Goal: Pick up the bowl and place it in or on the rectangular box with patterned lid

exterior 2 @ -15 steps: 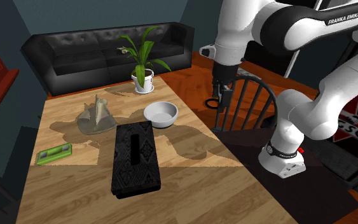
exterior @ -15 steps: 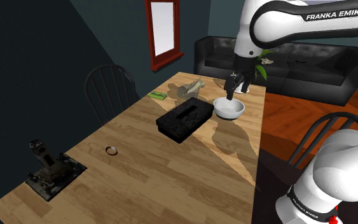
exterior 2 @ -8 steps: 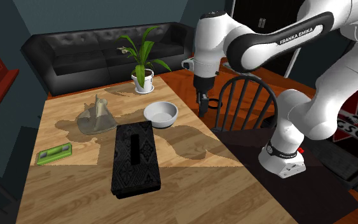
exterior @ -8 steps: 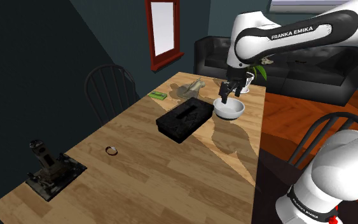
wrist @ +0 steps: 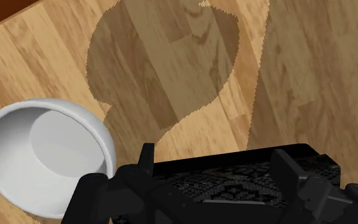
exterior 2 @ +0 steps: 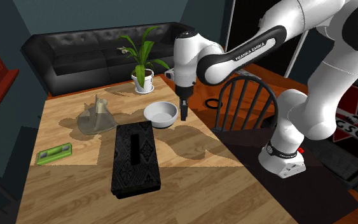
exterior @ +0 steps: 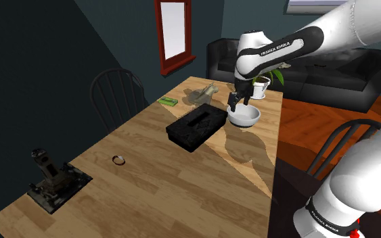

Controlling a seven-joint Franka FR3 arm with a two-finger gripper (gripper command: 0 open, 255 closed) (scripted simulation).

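A white bowl (exterior: 245, 116) (exterior 2: 161, 114) stands upright on the wooden table (exterior: 182, 182), near its sofa end. Close beside it lies the long black box with a patterned lid (exterior: 195, 126) (exterior 2: 135, 158). My black gripper (exterior: 232, 104) (exterior 2: 184, 116) hangs open well above the table, higher than the bowl, touching nothing. In the wrist view the fingers (wrist: 147, 158) stand apart with nothing between them. The bowl (wrist: 41, 156) lies off to one side of them, and the box lid (wrist: 234, 184) shows behind them.
A potted plant (exterior 2: 144, 63) stands at the table's sofa end, a grey lumpy object (exterior 2: 96, 118) and a green flat item (exterior 2: 54, 153) beyond the box. A small ring (exterior: 118, 160) and a dark device (exterior: 50, 181) lie farther down. Chairs (exterior 2: 244, 102) (exterior: 118, 94) flank the table.
The arm has swung in from beyond the table's edge and brought the gripper nearer to the bowl. The fingers stayed open. Bowl and box have not moved.
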